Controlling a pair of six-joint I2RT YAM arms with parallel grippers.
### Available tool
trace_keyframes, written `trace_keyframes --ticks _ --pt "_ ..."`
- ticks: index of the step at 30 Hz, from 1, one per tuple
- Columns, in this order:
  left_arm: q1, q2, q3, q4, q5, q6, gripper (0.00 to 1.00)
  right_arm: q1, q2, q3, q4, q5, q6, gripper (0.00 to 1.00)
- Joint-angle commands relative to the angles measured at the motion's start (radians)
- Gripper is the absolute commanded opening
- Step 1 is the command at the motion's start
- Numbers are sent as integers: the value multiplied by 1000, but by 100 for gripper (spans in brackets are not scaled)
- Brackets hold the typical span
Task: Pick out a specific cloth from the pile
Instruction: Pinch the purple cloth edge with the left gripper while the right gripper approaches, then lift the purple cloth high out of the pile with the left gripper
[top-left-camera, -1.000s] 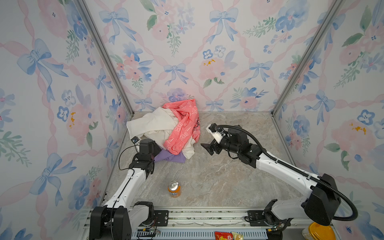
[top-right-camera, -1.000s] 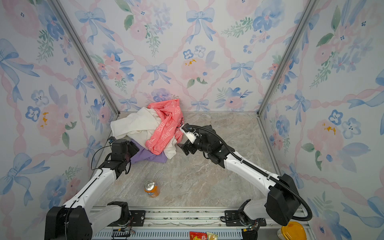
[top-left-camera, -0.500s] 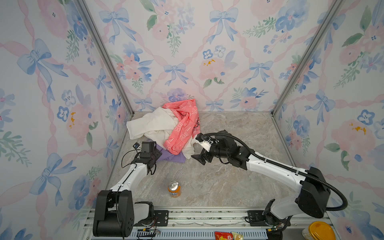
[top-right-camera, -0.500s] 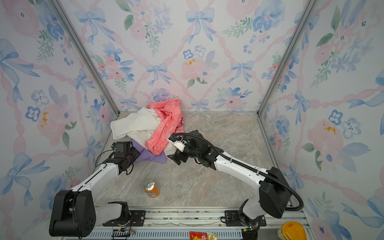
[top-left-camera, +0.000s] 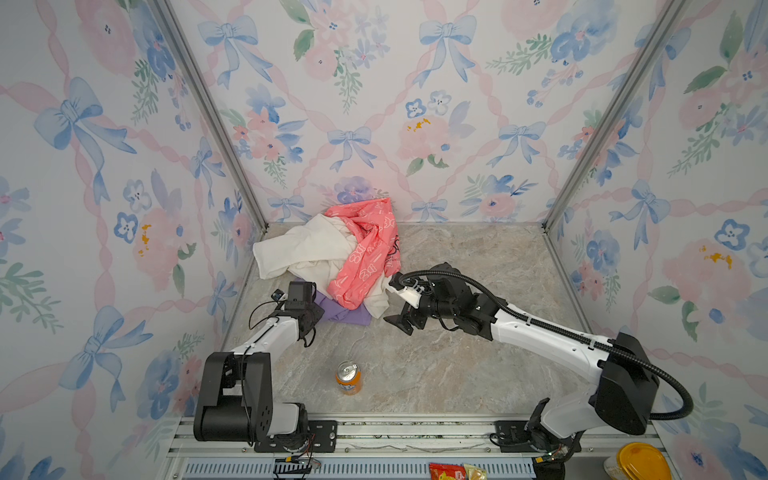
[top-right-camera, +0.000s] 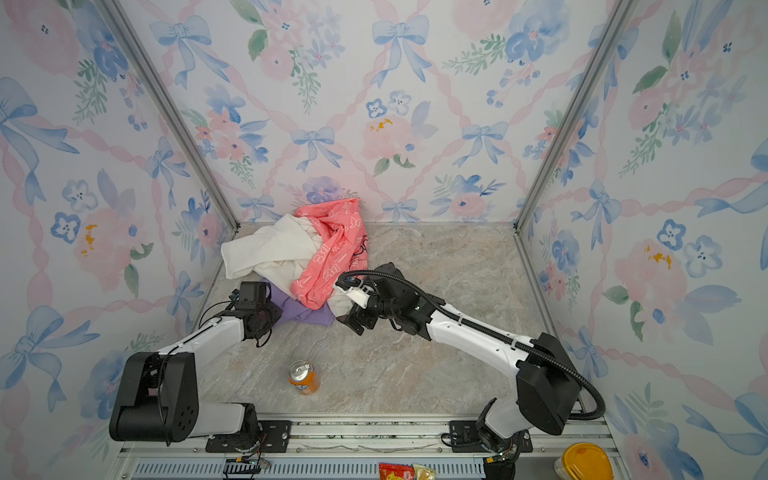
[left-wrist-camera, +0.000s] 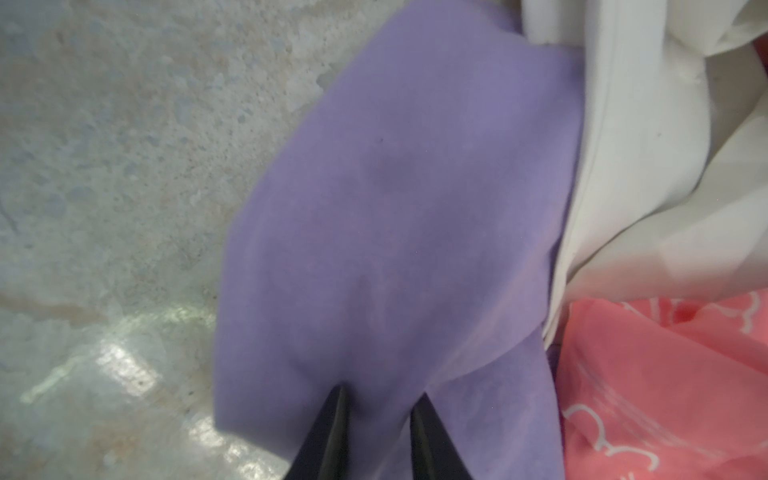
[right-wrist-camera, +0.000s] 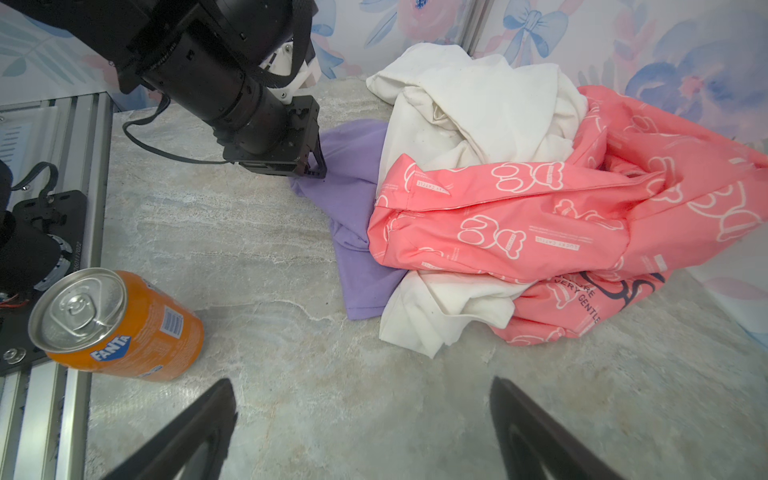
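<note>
The pile (top-left-camera: 307, 249) lies at the back left of the marble floor, with a white cloth and a coral-pink printed cloth (top-left-camera: 365, 257) on top. The lavender cloth (top-left-camera: 349, 313) (top-right-camera: 307, 313) (right-wrist-camera: 357, 232) sticks out flat from under them at the near side. My left gripper (left-wrist-camera: 380, 395) (right-wrist-camera: 318, 170) is shut on a bunched fold of this cloth (left-wrist-camera: 407, 208) near its left edge. My right gripper (top-left-camera: 405, 320) (top-right-camera: 357, 322) (right-wrist-camera: 361, 386) stands open well above the bare floor, by the pile's near right corner, with nothing between its fingers.
An orange Fanta can (top-left-camera: 348, 376) (right-wrist-camera: 116, 328) stands on the floor in front of the pile, between the two arms. Floral walls close in the back and both sides. A metal rail (top-left-camera: 415, 432) runs along the front edge.
My left gripper's jaws have come together on the lavender cloth. My right gripper has moved left and lower, to the near side of the pile, and stayed open.
</note>
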Motion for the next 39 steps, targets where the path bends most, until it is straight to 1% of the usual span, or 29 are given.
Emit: trace_keyframes --ticks 1,3,4,12,22,39 --pt "6 0 32 -15 1 6 13 9 3 30 -26 -9 -14 97" --pt "6 -11 32 -15 -6 6 3 9 2 28 -27 -11 -18 97" --pt "6 -17 64 -15 -9 8 0 9 0 28 -29 -8 -20 97" --pt "6 -76 154 -15 -47 35 0 9 -12 27 -32 10 -34 97" --pt "6 -147 297 -12 -115 149 0 9 -1 41 -15 20 -20 97" --pt "6 -179 514 -10 -100 264 0 9 35 80 4 36 -5 97"
